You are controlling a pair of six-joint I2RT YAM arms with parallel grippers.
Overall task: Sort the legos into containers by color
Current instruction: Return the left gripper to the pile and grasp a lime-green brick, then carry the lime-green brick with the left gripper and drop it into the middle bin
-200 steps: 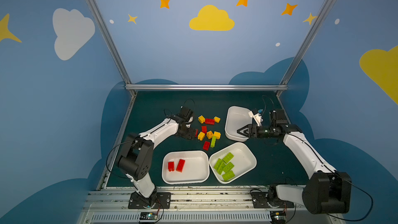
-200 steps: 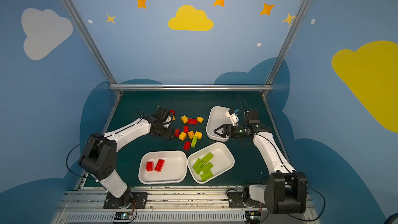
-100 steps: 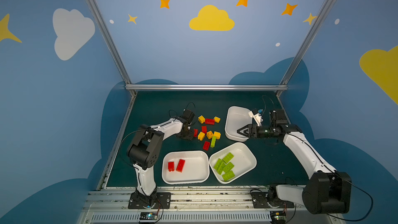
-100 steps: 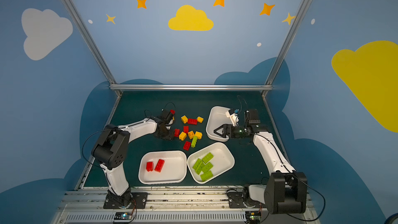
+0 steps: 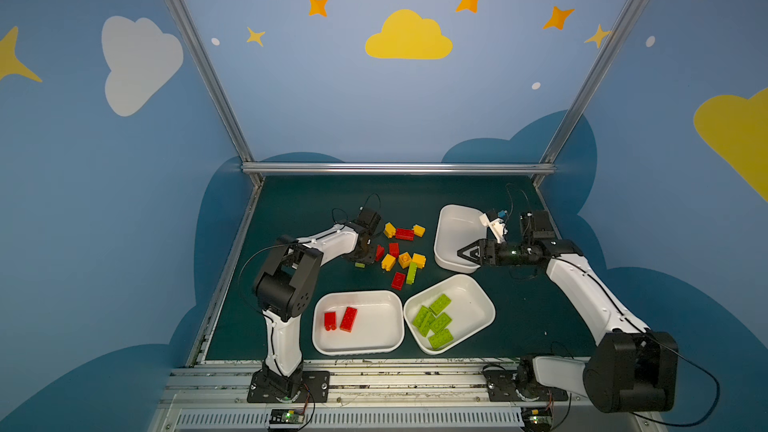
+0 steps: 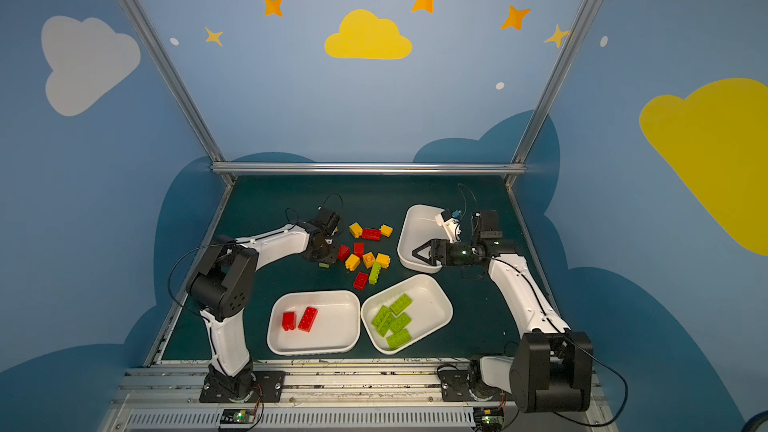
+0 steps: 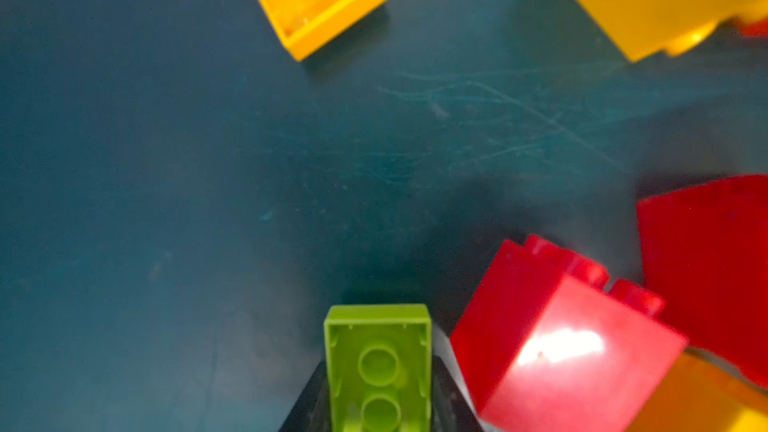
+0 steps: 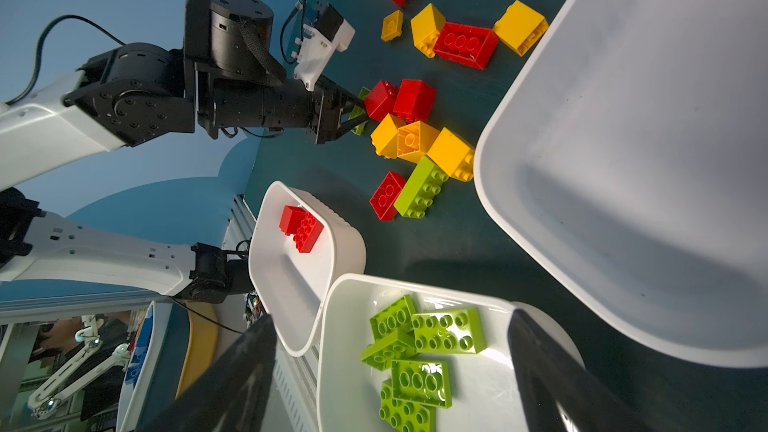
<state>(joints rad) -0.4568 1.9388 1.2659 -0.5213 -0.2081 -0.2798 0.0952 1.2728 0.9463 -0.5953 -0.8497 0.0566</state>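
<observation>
My left gripper [image 5: 360, 261] is down at the left edge of the loose pile of legos [image 5: 401, 251], shut on a small lime green lego [image 7: 377, 367] that lies upside down between its jaws. A red lego [image 7: 552, 338] sits right beside it. My right gripper [image 5: 460, 252] hangs open and holds nothing, over the near rim of the empty back container [image 5: 457, 222]. The front left container [image 5: 386, 326] holds two red legos [image 5: 340, 320]. The front right container [image 5: 473, 309] holds several green legos [image 5: 434, 322].
Red, yellow and one long green lego [image 6: 375, 273] lie scattered on the dark green table between the arms. A metal rail [image 5: 395, 168] closes the back, and blue walls stand on both sides. The left arm's elbow [image 5: 286, 280] stands left of the red container.
My left gripper has closed on the small green lego at the pile's left edge, and that arm's elbow has swung inward and farther from the front. The right arm has not moved.
</observation>
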